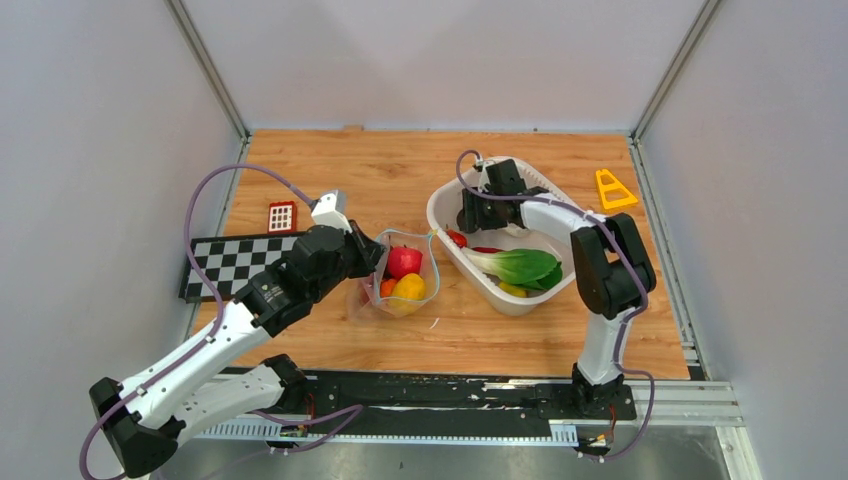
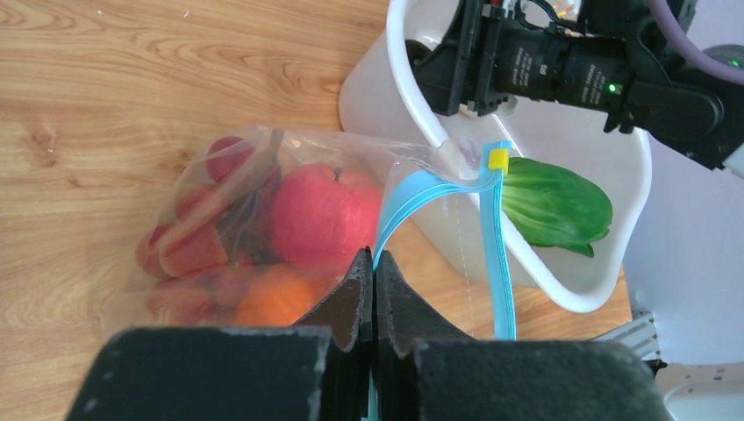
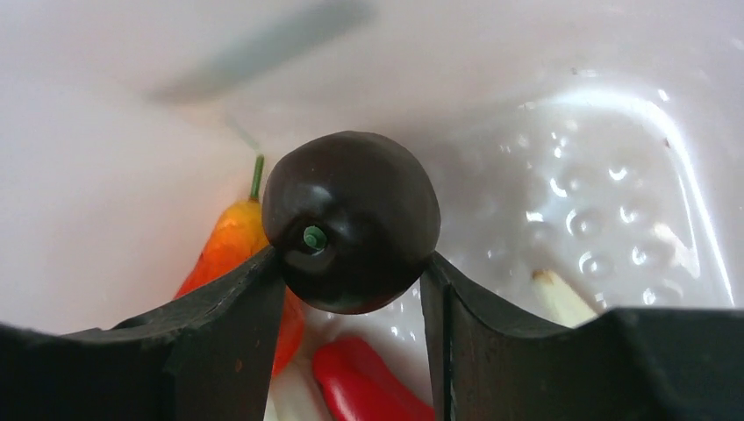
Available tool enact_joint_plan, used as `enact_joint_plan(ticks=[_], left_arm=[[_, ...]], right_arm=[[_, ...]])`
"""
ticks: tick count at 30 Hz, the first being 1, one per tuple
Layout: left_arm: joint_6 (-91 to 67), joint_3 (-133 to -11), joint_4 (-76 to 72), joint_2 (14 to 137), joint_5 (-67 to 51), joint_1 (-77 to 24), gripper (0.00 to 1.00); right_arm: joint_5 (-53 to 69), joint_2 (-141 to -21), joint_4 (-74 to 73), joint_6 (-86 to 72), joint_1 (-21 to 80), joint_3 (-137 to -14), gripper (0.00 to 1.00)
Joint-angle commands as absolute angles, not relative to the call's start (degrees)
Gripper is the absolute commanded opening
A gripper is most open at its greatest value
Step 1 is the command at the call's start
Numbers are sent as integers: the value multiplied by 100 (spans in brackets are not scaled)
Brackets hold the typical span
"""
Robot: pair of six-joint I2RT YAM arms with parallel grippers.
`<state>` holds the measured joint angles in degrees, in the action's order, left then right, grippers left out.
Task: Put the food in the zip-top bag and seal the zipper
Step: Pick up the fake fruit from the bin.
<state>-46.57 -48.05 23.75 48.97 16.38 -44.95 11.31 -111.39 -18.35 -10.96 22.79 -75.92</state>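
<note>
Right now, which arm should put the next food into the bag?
Right. The right gripper clamps the dark purple piece inside the white basket; the left gripper is shut on the zipper, holding the bag open.

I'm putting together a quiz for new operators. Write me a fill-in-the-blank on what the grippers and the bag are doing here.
1. The left gripper is ____ on the teal zipper.
2. The red apple lies ____ the zip-top bag.
3. The right gripper holds the dark purple piece within the ____ basket.

Missing words: shut; inside; white.
</note>
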Motion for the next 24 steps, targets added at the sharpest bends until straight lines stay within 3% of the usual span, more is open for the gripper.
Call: enact_joint_plan(ticks=[1, 10, 24], left_arm=[[-4632, -4984, 2244, 4788, 1662, -4497, 0], [-4611, -5009, 2183, 4823, 1545, -4496, 0], [-4632, -4948, 2128, 4758, 1416, -4498, 0]], right_arm=[[742, -10269, -1156, -1300, 2188, -7099, 41], [506, -9373, -699, -1795, 1990, -6324, 38], [2265, -7428, 526, -2440, 1972, -5238, 37]])
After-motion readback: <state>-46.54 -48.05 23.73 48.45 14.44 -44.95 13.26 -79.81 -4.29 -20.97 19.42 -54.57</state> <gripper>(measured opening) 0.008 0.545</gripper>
